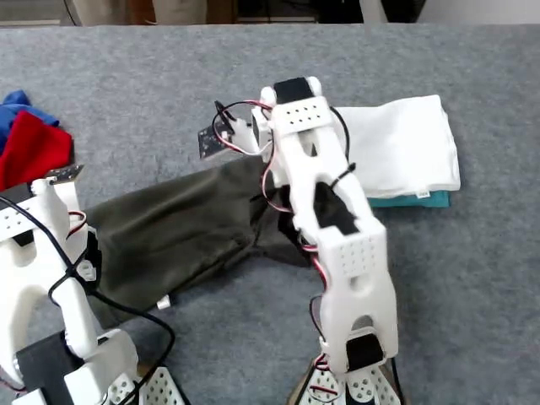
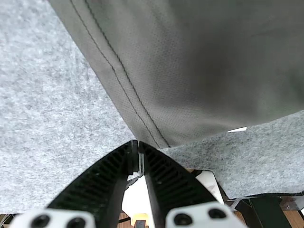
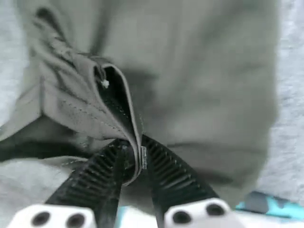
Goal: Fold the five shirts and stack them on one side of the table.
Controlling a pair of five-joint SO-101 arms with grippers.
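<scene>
An olive-grey shirt point(image 1: 177, 228) lies stretched across the middle of the grey table point(image 1: 143, 84). My left gripper point(image 2: 137, 148) is shut on the stitched hem corner of this shirt point(image 2: 199, 71) at its near-left end. My right gripper point(image 3: 137, 159) is shut on a bunched fold of the shirt point(image 3: 204, 71) at its far-right end, under the right arm point(image 1: 325, 194). A folded white shirt point(image 1: 401, 148) rests on a folded teal shirt point(image 1: 422, 199) at the right. A red shirt point(image 1: 34, 150) and a blue shirt point(image 1: 15, 110) lie crumpled at the left edge.
The left arm point(image 1: 51, 278) stands at the front left. Loose wires point(image 1: 232, 114) hang by the right arm's wrist. Open grey felt stretches along the back of the table and at the front right.
</scene>
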